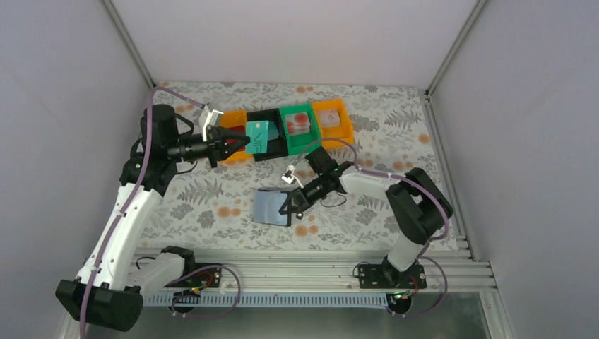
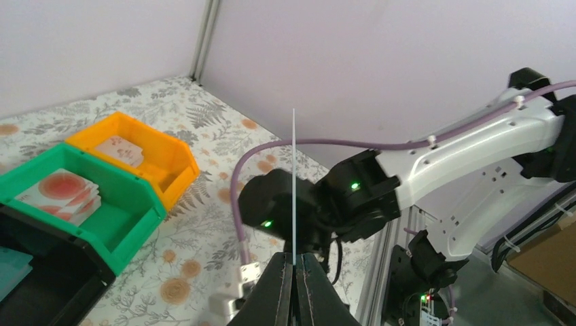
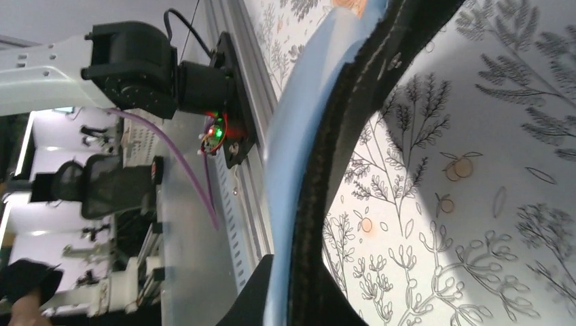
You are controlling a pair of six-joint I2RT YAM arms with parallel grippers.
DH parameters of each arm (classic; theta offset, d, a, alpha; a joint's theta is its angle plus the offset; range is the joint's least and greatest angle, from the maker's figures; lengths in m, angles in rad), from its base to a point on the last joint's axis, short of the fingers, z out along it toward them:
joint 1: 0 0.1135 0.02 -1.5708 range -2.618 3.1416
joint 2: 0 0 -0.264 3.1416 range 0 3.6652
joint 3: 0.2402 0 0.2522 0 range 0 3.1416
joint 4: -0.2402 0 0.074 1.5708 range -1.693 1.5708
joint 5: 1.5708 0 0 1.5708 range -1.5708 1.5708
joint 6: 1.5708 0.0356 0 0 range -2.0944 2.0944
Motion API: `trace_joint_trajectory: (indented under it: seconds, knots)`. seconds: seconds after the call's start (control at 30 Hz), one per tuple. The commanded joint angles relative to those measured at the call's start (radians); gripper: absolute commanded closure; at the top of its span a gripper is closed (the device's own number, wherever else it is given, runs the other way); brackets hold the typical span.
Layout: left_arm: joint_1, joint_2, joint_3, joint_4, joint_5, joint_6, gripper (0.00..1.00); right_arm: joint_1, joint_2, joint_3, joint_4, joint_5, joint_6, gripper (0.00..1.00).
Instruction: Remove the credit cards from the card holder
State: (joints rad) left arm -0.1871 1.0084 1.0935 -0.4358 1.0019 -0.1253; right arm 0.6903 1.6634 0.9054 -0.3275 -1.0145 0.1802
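Near, middle of the table: my right gripper is clamped on the right edge of the card holder. The holder is held above the floral cloth with its pale blue-grey inner face up, just near of the row of bins. In the right wrist view its black cover and pale face run upward from between my fingers. I cannot tell whether any cards remain inside.

Farther, left: my left gripper is pinched shut on the left edge of one card. The card looks teal from overhead and hangs above the black bin. In the left wrist view it shows edge-on, as a thin upright line rising from my closed fingertips.

Far: the green bin touches the right side of the black one and holds a small stack of red-marked cards. The orange bin, right of the green one, holds a similar stack.
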Motion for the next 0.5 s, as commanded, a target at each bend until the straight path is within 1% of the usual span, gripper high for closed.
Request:
trace_joint_trajectory:
  seconds: [0.0, 0.1, 0.2, 0.23, 0.27, 0.3, 0.33, 0.37, 0.47]
  knots:
    - [0.001, -0.029, -0.005, 0.01, -0.006, 0.002, 0.98, 0.025, 0.094, 0.1, -0.033, -0.164, -0.119, 0.96]
    - [0.0, -0.033, -0.009, 0.011, -0.005, 0.002, 0.98, 0.046, 0.103, 0.173, -0.051, -0.223, -0.144, 0.96]
    - [0.001, -0.029, -0.013, 0.023, 0.0, -0.006, 0.98, 0.048, 0.138, 0.211, -0.086, -0.213, -0.167, 0.95]
    - [0.001, -0.027, -0.012, 0.024, 0.0, -0.007, 0.98, 0.048, 0.157, 0.217, -0.101, -0.194, -0.171, 0.93]
    - [0.002, -0.025, -0.012, 0.023, 0.0, -0.005, 0.98, 0.046, 0.184, 0.222, -0.123, -0.167, -0.169, 0.89]
    - [0.001, -0.024, -0.01, 0.02, 0.0, -0.003, 0.98, 0.042, 0.203, 0.225, -0.143, -0.121, -0.159, 0.78]
    - [0.001, -0.025, -0.008, 0.017, 0.0, 0.0, 0.98, 0.033, 0.218, 0.225, -0.163, -0.067, -0.145, 0.63]
    - [0.001, -0.025, -0.008, 0.011, 0.0, 0.003, 0.98, 0.016, 0.221, 0.218, -0.179, -0.001, -0.124, 0.52]
    - [0.001, -0.032, -0.008, -0.006, 0.001, 0.014, 0.98, -0.076, 0.164, 0.172, -0.197, 0.158, -0.054, 0.28]
